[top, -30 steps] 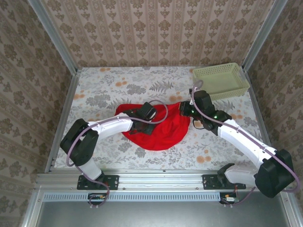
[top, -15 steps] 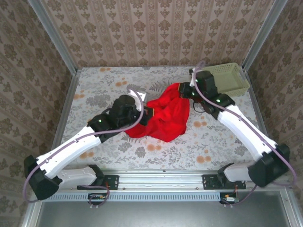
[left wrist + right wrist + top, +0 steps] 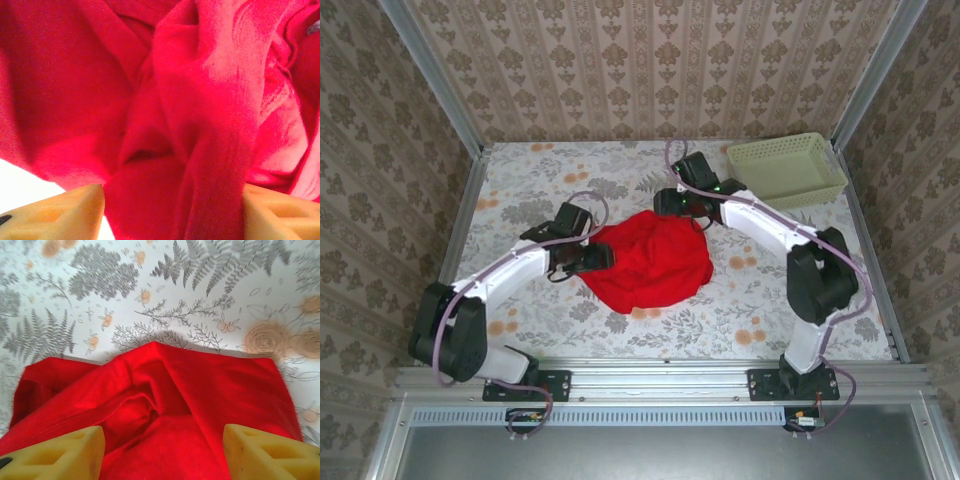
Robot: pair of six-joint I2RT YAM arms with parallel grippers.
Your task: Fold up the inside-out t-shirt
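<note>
Looks like you're at the spread-it-out stage: the shirt (image 3: 650, 265) sits in a crumpled heap in the middle of the table (image 3: 770, 300), with no real fold in it yet as far as I can tell. Your left gripper (image 3: 598, 258) is at the heap's left edge and your right gripper (image 3: 666, 200) is at its far edge, both with fingers spread apart and cloth lying loose between the pads, nothing pinched. For the next move I'd find a proper hem or shoulder corner for each one and pull it flat before folding.
</note>
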